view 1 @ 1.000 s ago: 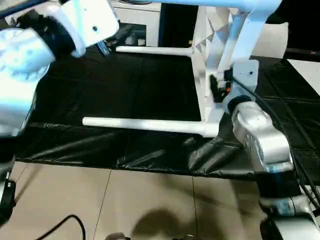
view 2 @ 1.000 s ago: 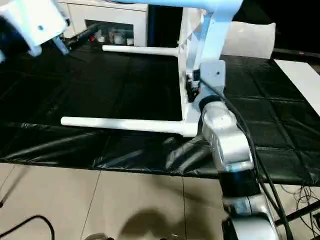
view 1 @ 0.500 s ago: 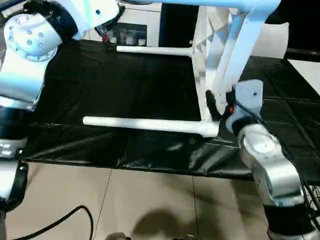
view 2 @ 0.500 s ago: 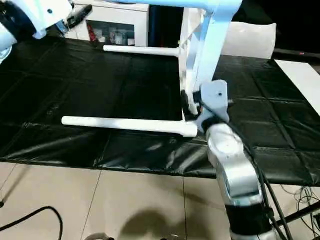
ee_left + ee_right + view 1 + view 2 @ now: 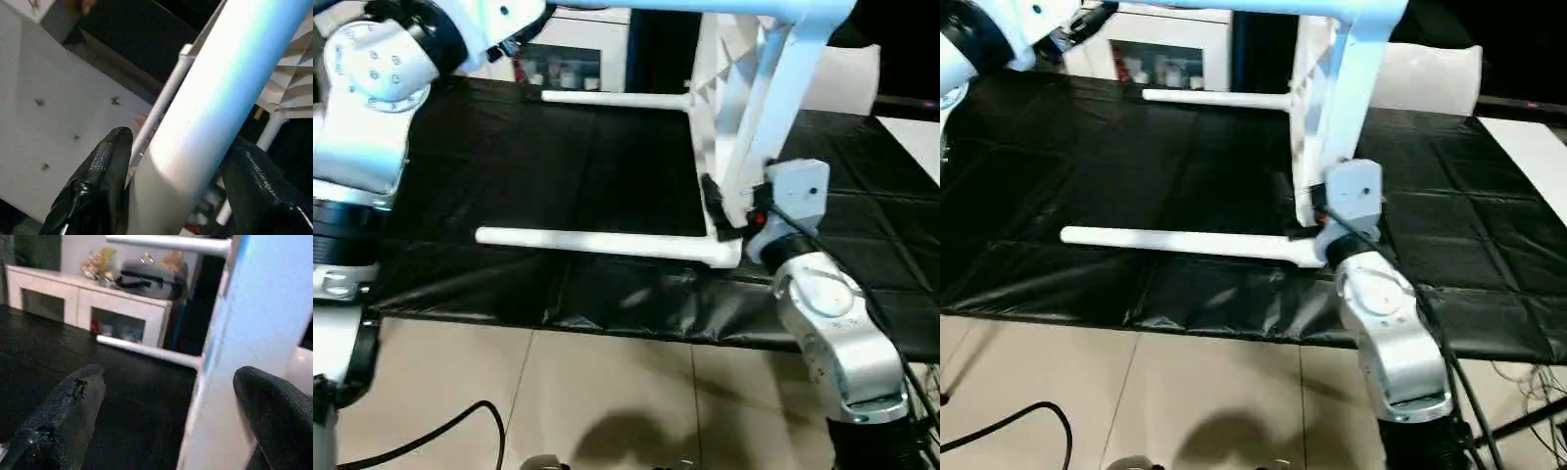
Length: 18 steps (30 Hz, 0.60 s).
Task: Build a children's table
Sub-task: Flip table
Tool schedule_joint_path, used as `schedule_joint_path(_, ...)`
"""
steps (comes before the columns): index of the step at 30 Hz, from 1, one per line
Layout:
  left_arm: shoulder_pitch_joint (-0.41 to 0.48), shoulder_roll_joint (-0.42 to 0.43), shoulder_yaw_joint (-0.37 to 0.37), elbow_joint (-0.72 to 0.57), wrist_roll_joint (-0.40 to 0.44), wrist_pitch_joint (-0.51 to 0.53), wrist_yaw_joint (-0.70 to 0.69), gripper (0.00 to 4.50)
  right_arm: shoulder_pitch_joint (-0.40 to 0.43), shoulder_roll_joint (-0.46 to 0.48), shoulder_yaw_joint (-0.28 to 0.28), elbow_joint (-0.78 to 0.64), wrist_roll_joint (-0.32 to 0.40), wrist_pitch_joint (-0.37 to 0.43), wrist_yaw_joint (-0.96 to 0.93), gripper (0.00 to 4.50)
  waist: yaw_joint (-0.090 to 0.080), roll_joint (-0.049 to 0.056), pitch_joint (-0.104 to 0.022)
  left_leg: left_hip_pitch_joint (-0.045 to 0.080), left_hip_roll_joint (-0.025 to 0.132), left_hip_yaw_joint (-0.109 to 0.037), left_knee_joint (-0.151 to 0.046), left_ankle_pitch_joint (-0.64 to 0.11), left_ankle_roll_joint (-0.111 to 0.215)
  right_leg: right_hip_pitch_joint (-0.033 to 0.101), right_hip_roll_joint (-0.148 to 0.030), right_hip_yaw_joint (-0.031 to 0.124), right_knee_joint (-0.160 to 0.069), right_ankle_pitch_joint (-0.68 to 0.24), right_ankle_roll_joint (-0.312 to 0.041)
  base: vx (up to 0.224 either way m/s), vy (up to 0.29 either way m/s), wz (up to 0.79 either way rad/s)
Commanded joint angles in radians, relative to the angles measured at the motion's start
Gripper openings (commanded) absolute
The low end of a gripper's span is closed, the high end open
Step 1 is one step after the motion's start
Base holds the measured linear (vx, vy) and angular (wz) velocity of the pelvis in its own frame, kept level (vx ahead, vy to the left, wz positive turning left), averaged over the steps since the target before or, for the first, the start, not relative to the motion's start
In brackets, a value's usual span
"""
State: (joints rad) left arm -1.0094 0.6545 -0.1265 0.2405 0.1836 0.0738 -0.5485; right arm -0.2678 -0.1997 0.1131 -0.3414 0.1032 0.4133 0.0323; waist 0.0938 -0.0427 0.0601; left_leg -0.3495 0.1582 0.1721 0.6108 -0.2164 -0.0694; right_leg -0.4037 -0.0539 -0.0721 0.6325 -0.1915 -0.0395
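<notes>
Since a second ago the left arm has swung up and back, so its silver elbow now fills the near left corner, and its left claw (image 5: 171, 191) straddles the top leg (image 5: 215, 98), black fingers (image 5: 105, 161) on either side; whether they press on it I cannot tell. Moving right, the two lower legs, the near leg (image 5: 597, 242) and the far leg (image 5: 612, 97), lie level over the black-covered surface (image 5: 558, 166), just as they did before. They plug into the tabletop (image 5: 720, 117), which stands on edge with its ribbed underside showing. Right again, the right claw (image 5: 166, 406) has pulled back and lower; its fingers (image 5: 66, 401) stand wide apart around the edge of the upright tabletop, gripping nothing. By my reading all four legs are seated, so what is left is mainly to turn the table onto its feet
</notes>
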Motion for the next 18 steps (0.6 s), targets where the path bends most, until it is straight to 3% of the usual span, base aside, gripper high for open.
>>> schedule_joint_path(1,-0.003,-0.060,0.090,0.002,-0.155,0.095,0.010,2.59,0.008,-0.004,0.002,-0.014,-0.013,-0.010,0.012,4.50,0.001,0.011,-0.063,0.002,0.065,-0.029,-0.073,-0.097,-0.045,0.056,-0.099,0.071,-0.069,-0.163,-0.111,0.000,0.000,0.00)
schedule_joint_path(8,0.009,-0.123,0.174,-0.037,-0.232,0.181,0.056,2.59,0.050,-0.014,-0.007,-0.019,-0.011,-0.075,0.042,4.50,0.018,0.020,-0.065,-0.006,0.061,-0.024,-0.067,-0.046,-0.007,0.061,-0.100,0.072,-0.066,-0.135,-0.117,0.000,0.000,0.00)
schedule_joint_path(14,0.022,-0.178,0.251,-0.087,-0.290,0.253,0.099,2.59,0.145,0.005,-0.030,-0.046,0.120,-0.121,0.151,4.50,0.023,0.029,-0.067,-0.012,0.059,-0.024,-0.064,-0.039,0.026,0.062,-0.098,0.066,-0.069,-0.153,-0.121,0.000,0.000,0.00)
schedule_joint_path(18,0.026,-0.198,0.288,-0.104,-0.309,0.270,0.122,2.59,0.210,0.022,-0.040,-0.056,0.200,-0.116,0.206,4.50,0.024,0.027,-0.066,-0.013,0.060,-0.025,-0.065,-0.070,0.041,0.059,-0.098,0.063,-0.081,-0.217,-0.109,0.000,0.000,0.00)
